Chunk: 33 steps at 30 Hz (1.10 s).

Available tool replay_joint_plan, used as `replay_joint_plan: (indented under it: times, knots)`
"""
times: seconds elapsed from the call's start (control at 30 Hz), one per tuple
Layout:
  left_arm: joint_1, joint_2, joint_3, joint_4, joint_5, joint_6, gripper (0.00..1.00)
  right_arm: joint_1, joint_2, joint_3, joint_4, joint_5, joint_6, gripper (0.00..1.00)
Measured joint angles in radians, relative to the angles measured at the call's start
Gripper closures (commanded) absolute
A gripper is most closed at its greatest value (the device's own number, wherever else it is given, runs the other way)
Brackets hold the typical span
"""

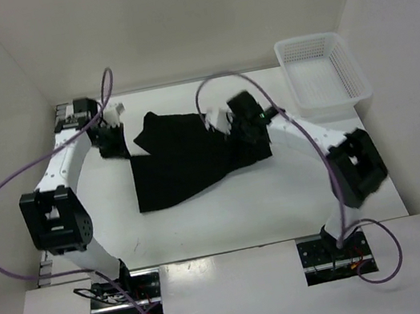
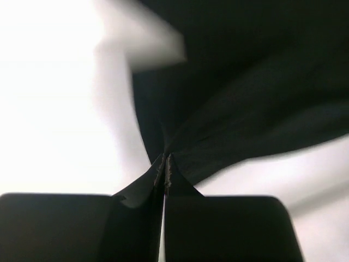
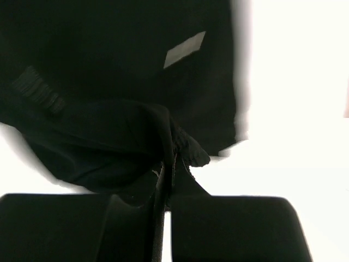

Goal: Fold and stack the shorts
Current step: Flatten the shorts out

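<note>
The black shorts (image 1: 182,162) hang from both my grippers, rumpled and partly spread, over the middle of the white table. My left gripper (image 1: 120,140) is at their far left corner. In the left wrist view it (image 2: 165,162) is shut, and the shorts (image 2: 245,82) pull taut into its tips. My right gripper (image 1: 243,139) is at the shorts' right edge. The right wrist view shows it (image 3: 170,164) shut on a bunched fold of the shorts (image 3: 109,65). A small pale printed mark (image 3: 184,49) shows on the cloth beyond it.
A white mesh basket (image 1: 321,72) stands at the back right corner of the table. White walls close in the table at the back and on both sides. Purple cables loop over both arms.
</note>
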Motion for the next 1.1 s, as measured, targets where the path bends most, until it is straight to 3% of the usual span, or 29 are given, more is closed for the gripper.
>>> replay_joint_plan:
  times: [0.17,0.23,0.33,0.53,0.83,0.97,1.1]
  knots:
    - [0.010,0.125,0.448,0.162,-0.072,0.000,1.00,-0.139,0.323,0.609,0.074,0.071,0.167,1.00]
    - [0.026,0.096,0.547,0.233,-0.092,0.000,1.00,-0.181,0.314,0.695,0.101,0.072,0.219,1.00]
    - [0.055,-0.005,0.555,0.287,-0.086,-0.002,1.00,-0.187,0.197,0.663,0.127,0.058,0.246,1.00]
    - [0.084,-0.252,0.213,0.314,-0.121,0.000,1.00,0.017,-0.112,0.263,0.120,0.059,0.103,1.00]
    - [-0.008,-0.315,-0.394,0.137,-0.183,0.000,1.00,0.163,-0.121,-0.181,-0.052,0.043,-0.105,1.00]
    - [-0.049,-0.374,-0.536,0.060,-0.232,0.001,1.00,0.240,-0.121,-0.268,-0.127,0.028,-0.152,1.00]
    - [-0.049,-0.393,-0.557,0.043,-0.289,0.000,1.00,0.253,-0.134,-0.266,-0.148,-0.020,-0.155,1.00]
